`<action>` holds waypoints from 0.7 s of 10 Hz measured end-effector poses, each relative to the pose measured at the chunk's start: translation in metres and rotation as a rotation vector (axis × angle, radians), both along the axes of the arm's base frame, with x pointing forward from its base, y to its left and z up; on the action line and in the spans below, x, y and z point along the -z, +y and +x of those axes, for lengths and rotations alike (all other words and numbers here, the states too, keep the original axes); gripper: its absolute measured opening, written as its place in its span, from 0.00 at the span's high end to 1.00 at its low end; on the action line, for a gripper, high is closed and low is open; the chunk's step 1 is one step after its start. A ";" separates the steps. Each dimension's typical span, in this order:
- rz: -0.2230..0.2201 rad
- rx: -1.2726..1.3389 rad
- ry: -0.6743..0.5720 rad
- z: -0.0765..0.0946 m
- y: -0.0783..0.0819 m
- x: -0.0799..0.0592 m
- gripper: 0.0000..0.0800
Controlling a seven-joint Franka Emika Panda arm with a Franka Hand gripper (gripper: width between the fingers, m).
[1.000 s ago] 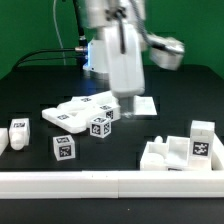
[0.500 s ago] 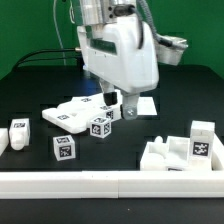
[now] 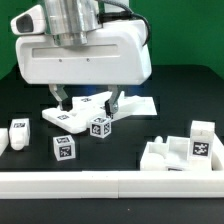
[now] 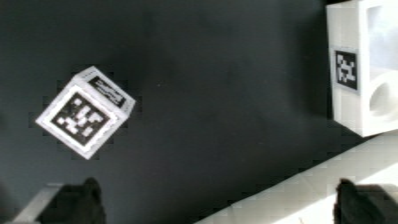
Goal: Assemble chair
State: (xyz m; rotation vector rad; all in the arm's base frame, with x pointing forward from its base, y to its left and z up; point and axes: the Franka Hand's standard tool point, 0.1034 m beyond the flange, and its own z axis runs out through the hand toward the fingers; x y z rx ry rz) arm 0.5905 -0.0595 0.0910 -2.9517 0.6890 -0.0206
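Robot lab, black table point(image 3: 25, 100), tagged blocks point(image 3: 63, 148)

Flat slab point(image 3: 68, 116) rear hidden behind arm point(image 3: 85, 50); white piece point(image 4: 370, 100) edge-cropped

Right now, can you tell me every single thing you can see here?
Flat slabs: seemingly two, white, tagged, in the middle, towards the back.
Small blocks: three, white, tagged; middle, front, exterior view's left edge.
Taller block: one, white, tagged, exterior view's right.
Larger chair piece: one, white, beside the taller block.
Marker board: one, white, behind the blocks.
Border rail: one, white, along the front.
Table: one, black.
Gripper: one, white body, dark fingers, open, above bare table.
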 end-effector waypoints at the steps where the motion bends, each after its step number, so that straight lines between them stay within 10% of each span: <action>1: -0.008 -0.101 -0.009 0.000 -0.002 0.000 0.19; 4: -0.027 -0.381 -0.012 -0.016 -0.021 0.007 0.19; 7: -0.064 -0.670 -0.005 -0.061 -0.093 0.018 0.19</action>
